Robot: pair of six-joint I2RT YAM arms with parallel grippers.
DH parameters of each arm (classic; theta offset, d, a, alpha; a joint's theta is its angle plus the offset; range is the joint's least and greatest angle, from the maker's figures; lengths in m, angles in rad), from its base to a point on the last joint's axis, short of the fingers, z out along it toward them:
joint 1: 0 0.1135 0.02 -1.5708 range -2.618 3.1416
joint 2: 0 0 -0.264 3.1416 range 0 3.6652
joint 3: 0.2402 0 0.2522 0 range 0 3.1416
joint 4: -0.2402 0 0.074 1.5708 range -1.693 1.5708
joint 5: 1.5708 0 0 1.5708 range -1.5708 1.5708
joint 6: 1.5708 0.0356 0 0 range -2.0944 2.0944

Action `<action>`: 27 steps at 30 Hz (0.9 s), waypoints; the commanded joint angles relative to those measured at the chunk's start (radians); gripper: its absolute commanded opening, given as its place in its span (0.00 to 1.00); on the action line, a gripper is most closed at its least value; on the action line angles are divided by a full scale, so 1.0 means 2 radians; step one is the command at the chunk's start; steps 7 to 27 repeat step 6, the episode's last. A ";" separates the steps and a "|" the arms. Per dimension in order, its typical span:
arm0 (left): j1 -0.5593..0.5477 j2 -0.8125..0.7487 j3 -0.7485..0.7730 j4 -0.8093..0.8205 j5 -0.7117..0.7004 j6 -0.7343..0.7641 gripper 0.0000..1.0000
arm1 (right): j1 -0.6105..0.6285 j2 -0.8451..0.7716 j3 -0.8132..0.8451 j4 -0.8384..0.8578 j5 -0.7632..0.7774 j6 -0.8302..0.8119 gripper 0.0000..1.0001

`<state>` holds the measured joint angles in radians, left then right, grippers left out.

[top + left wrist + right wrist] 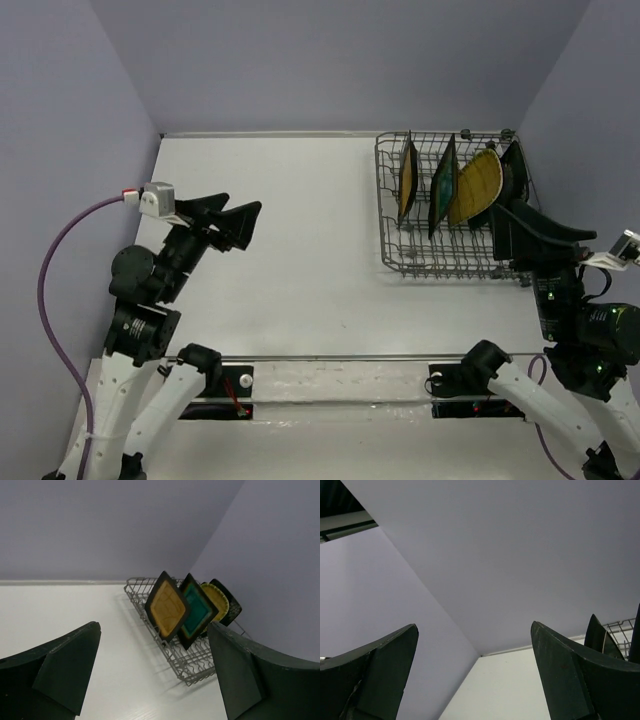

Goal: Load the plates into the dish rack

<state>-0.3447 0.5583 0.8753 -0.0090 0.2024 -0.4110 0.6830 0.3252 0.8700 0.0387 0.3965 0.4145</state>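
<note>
Four plates stand on edge in the dish rack (400, 262). The rack sits at two o'clock on the surface (290, 270), tucked against the far edge with its right rim close to the right wall (600, 110). Reading across it from nine o'clock to three: the mustard-centre plate (407, 180), the teal-centre plate (441, 185), the yellow ribbed plate (476, 188), then the black floral plate (232, 605), half hidden from above by the right arm (560, 300). All four are tilted and packed close, overlapping one another from the left wrist's angle. Whether a fifth is tucked in behind them, I cannot tell.

Now the room to move. Bare wire runs along the rack's near side at six o'clock, and a narrow strip of tines shows at nine o'clock of the mustard-centre plate.

The right end effector (474, 626) hangs over the rack's near right corner, fingers spread wide with nothing between them. Its camera looks mostly at wall, with plate edges and a bit of rack wire crowding its right margin. Whether it touches the rim is not clear.

The left end effector (153, 626) is at nine o'clock on the surface, well apart from the rack and pointing toward it, also spread wide and empty. A broad bare stretch of surface lies between it and the rack's left rim.
</note>
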 commanded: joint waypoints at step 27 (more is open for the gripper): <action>0.004 -0.031 -0.018 0.066 0.012 -0.031 0.99 | 0.004 -0.021 -0.032 -0.057 -0.029 -0.005 1.00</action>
